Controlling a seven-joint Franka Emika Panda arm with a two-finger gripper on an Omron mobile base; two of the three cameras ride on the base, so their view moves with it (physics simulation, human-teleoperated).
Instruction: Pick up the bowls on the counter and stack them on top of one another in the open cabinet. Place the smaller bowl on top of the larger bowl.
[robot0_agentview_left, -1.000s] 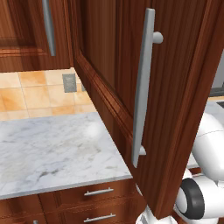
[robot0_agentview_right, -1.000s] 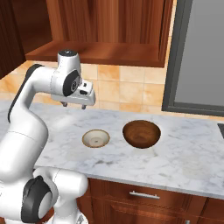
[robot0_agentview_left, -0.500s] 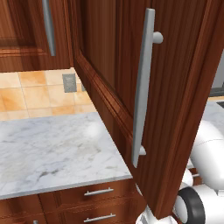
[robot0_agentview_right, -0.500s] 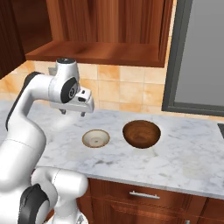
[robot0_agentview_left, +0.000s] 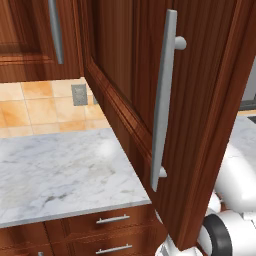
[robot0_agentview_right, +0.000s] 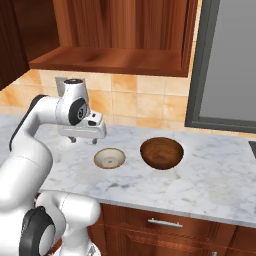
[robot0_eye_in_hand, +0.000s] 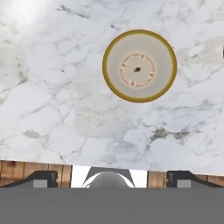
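The small cream bowl with a mustard-yellow rim (robot0_agentview_right: 109, 158) sits upright on the white, grey-veined marble bench (robot0_agentview_right: 200, 175), just to the near right of the robot's gripper (robot0_agentview_right: 84, 140), which hangs over the slab with its jaws spread wide and nothing between them. In the hand view that bowl (robot0_eye_in_hand: 139, 65) lies ahead of the two dark fingertips (robot0_eye_in_hand: 40, 178), apart from them, on bare marble (robot0_eye_in_hand: 52, 109). Just right of it, not touching, stands the larger dark brown wooden bowl (robot0_agentview_right: 161, 152), also upright. Above the tan tiled back wall (robot0_agentview_right: 145, 102) hangs the open reddish-brown wooden cabinet (robot0_agentview_right: 120, 60). Its panelled door (robot0_agentview_left: 200, 110), with a long vertical brushed-silver bar handle (robot0_agentview_left: 164, 100), swings out over the bench (robot0_agentview_left: 60, 170).
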